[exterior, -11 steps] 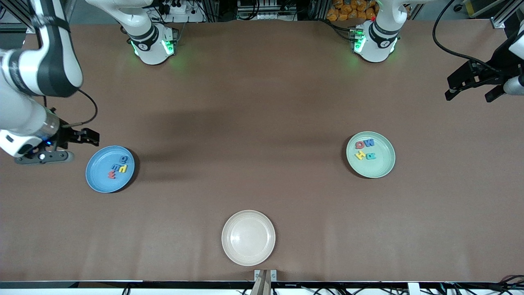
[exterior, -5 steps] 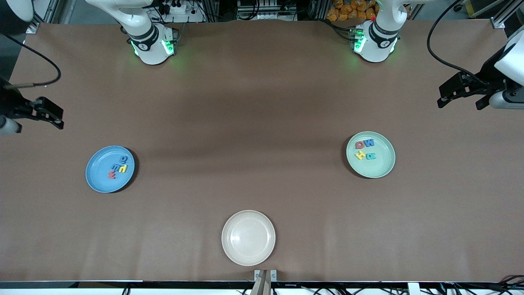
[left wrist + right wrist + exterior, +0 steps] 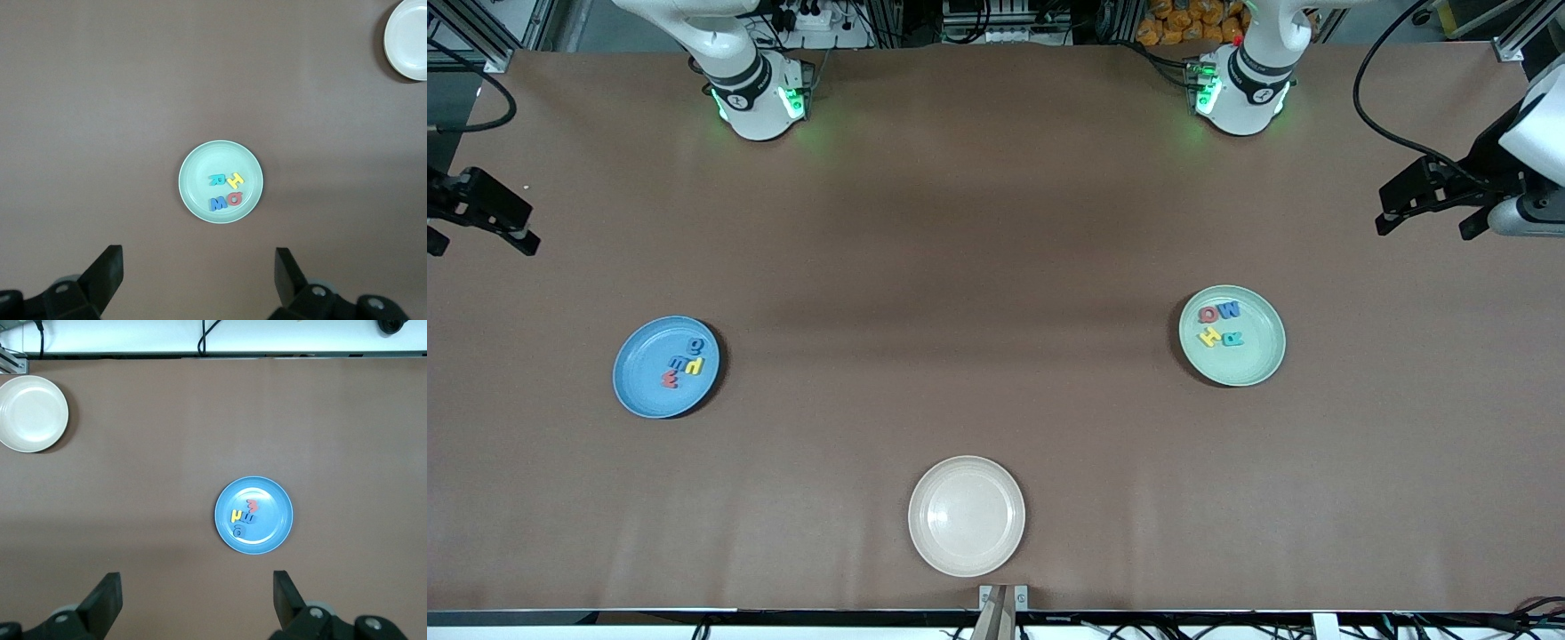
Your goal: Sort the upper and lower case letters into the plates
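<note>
Letters are being held in two plates on the counter (image 3: 996, 267).
Nearest the front camera, a cream plate (image 3: 967, 516) is lying bare. Farther up, the blue plate (image 3: 665, 367) toward the right arm's end and the green plate (image 3: 1232, 335) toward the left arm's end are each carrying four letters. The right end effector (image 3: 476, 218) and left end effector (image 3: 1432, 200) are being held raised over the counter's ends, fingers apart, nothing gripped.

A cream-white plate (image 3: 967, 516) sits empty on the brown table (image 3: 996, 222), close to the table's edge nearest the front camera and about midway between its two ends. A small metal bracket (image 3: 1003, 596) is fixed at that edge, just beside the cream-white plate. Cables (image 3: 996, 20) and orange items (image 3: 1192, 22) crowd the space past the table's edge farthest from the front camera.
</note>
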Robot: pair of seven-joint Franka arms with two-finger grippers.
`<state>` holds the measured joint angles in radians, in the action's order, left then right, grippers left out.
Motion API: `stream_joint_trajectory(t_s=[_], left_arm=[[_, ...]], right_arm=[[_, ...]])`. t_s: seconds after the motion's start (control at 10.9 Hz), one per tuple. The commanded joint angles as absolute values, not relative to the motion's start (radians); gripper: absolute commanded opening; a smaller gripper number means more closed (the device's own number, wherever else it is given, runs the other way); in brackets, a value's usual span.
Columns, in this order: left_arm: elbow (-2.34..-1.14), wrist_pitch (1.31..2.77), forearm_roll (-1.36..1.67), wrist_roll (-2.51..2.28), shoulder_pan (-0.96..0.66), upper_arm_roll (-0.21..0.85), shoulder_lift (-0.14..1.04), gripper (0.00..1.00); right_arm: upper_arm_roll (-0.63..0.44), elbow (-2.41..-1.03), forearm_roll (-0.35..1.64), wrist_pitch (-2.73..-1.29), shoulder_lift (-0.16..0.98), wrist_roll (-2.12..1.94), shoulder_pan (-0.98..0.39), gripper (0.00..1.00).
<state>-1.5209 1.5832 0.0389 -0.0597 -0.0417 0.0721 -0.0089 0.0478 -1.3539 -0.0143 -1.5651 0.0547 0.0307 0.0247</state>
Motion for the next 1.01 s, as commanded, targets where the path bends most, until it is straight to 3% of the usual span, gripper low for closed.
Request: stream_joint_trajectory(t_s=[0.0, 0.92], left_arm=[[-1.526, 1.588, 0.015, -0.043, -0.048, 0.069, -0.021, 1.0], [-1.522, 1.583, 0.015, -0.046, -0.038, 0.081, -0.023, 1.0]], right_arm=[[0.054, -1.333, -0.003, -1.546, 0.051, 0.041, 0.035, 1.0], [0.052, -1.333, -0.041, -1.468, 0.048, 0.055, 0.037, 1.0]])
